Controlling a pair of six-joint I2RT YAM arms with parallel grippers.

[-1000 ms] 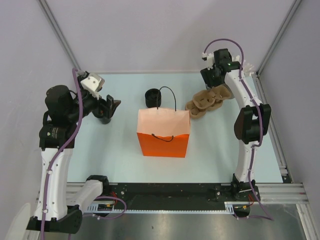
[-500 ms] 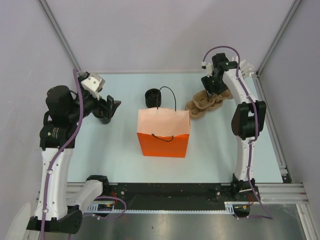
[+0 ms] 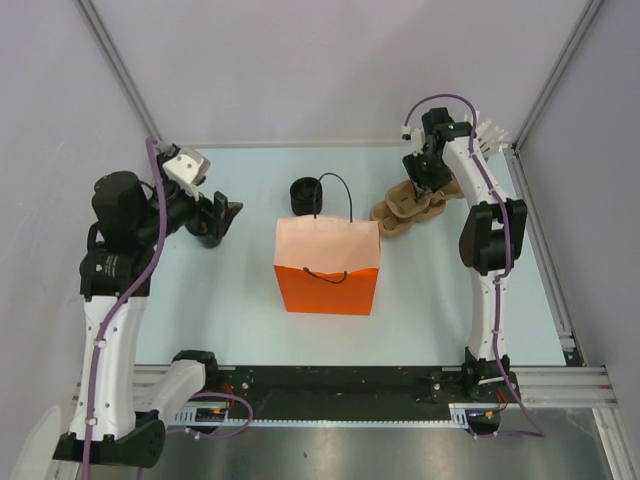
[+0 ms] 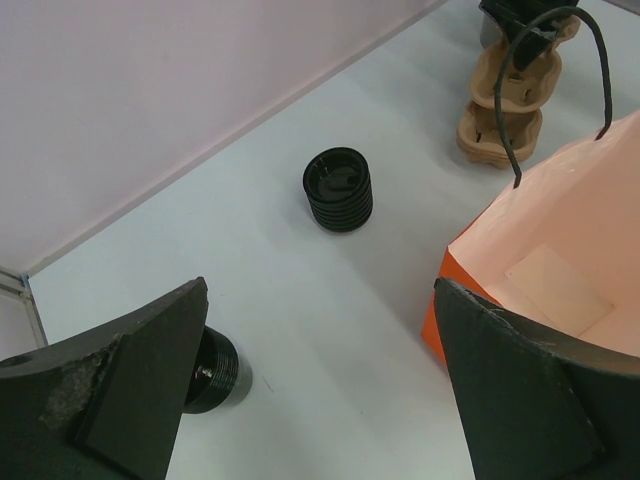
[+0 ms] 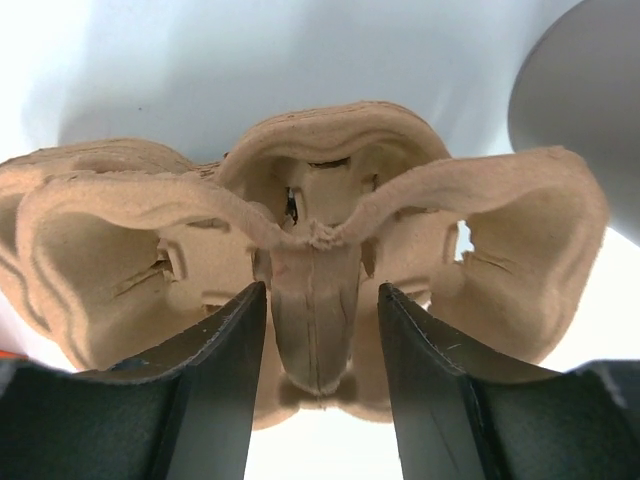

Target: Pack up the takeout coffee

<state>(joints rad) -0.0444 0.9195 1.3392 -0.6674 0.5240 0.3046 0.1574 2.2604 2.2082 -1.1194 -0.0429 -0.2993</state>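
- Jaws of the left gripper [image 4: 320,300] stand fully apart; we see nothing held.
- Takeout coffee [image 4: 218,368] sits just beneath one of its fingers, partly hidden, not between the jaws.
- Orange bag [image 4: 560,270] stands open by the other finger.
- Right gripper [image 5: 320,295] straddles the centre ridge of the pulp carrier [image 5: 500,250]; we cannot tell whether it pinches.

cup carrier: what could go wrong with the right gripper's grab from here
1. The right gripper straddles the cup carrier's thin, frayed centre ridge; that pulp may crumple or slip out when squeezed.
2. In the left wrist view it looks like a stack of carriers, so one pinch might lift several or drop some.
3. The orange bag's handle stands up over the opening and could snag the carrier going in.
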